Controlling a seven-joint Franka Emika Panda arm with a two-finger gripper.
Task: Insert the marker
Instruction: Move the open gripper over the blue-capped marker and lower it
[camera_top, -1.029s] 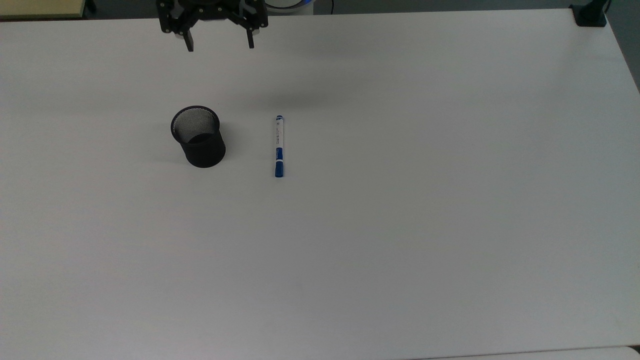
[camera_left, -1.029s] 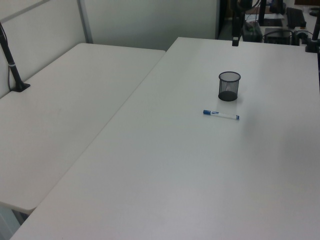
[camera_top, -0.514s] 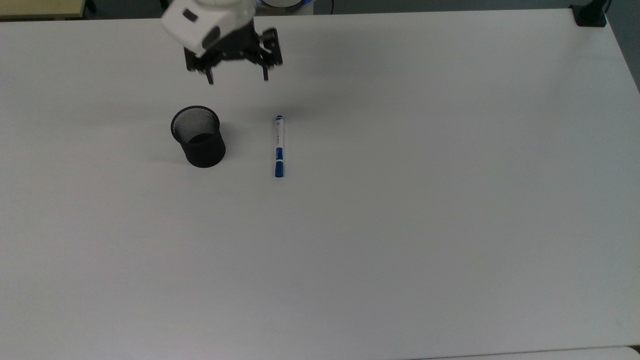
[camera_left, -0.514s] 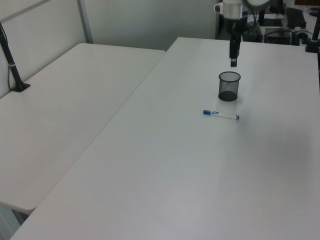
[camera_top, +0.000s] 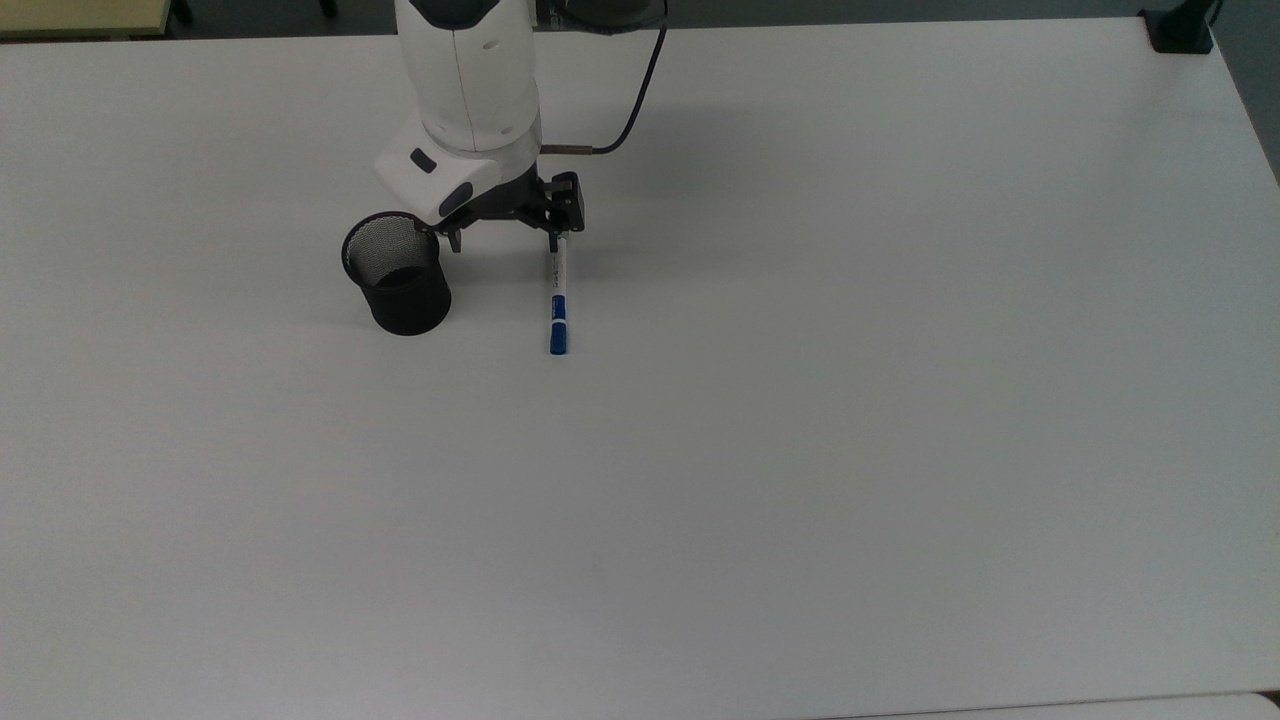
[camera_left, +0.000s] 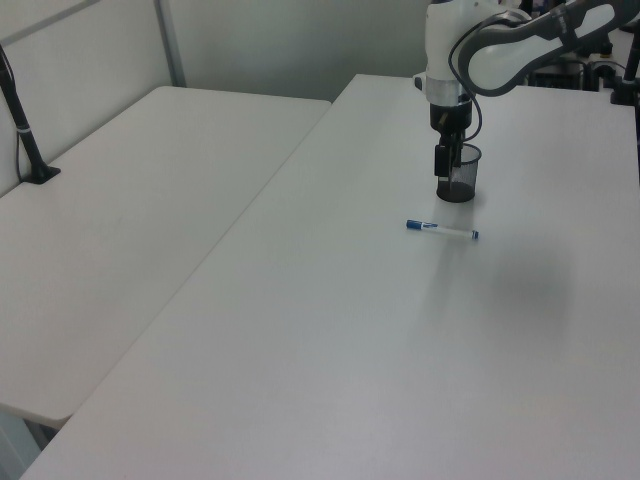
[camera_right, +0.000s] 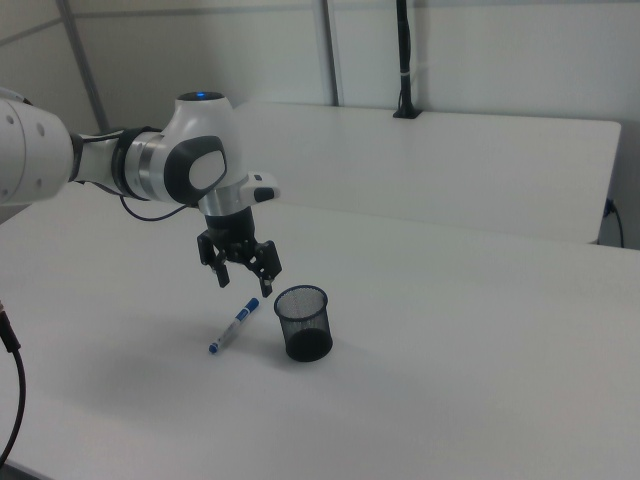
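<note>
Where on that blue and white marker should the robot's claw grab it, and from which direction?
Probably the white barrel near the middle of the marker, coming straight down from above. It lies flat on the table with bare space along both long sides, so the open gripper can put one finger on each side. The mesh cup stands well apart.

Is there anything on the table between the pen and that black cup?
Nothing: in the top view, bare table separates marker from cup.
</note>
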